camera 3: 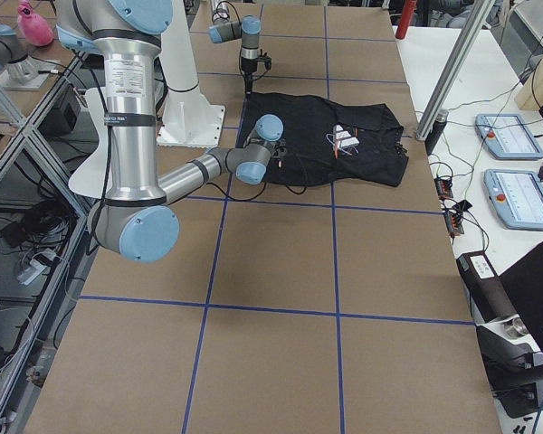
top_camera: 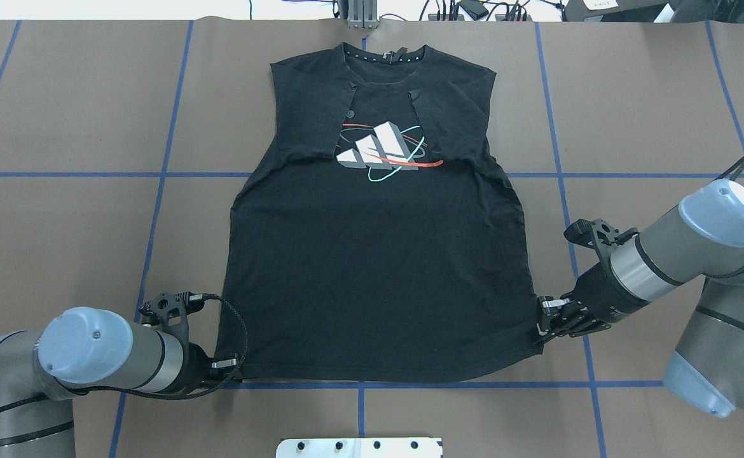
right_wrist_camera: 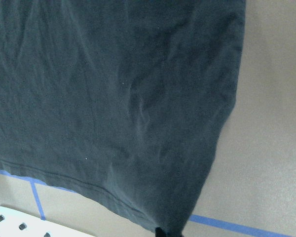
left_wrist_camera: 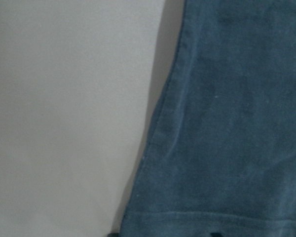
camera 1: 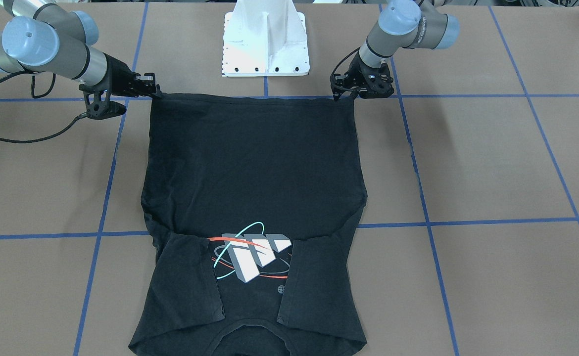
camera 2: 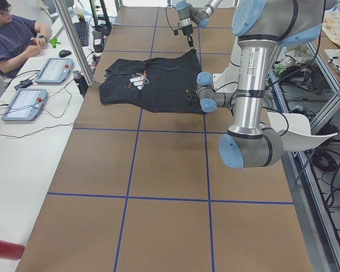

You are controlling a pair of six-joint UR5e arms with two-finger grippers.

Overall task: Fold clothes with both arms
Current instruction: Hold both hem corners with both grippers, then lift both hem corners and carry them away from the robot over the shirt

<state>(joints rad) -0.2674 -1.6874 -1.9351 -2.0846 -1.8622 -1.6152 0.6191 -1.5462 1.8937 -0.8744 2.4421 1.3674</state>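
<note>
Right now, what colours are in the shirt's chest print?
White, red and teal; the print shows best overhead.

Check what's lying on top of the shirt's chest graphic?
Both sleeves of the T-shirt are folded inward and overlap the side edges of the graphic. Its middle shows uncovered; any print beneath the sleeves is hidden.

Open table [top_camera: 60, 254] flanking T-shirt [top_camera: 378, 273], white pedestal [camera 1: 265, 44] near hem

The front-facing view's lower edge cuts the T-shirt [camera 1: 255, 163] at its collar; folded-in sleeves [camera 1: 188, 277] cover part of the chest graphic [camera 1: 250, 254]; the left wrist view is blurred.
</note>
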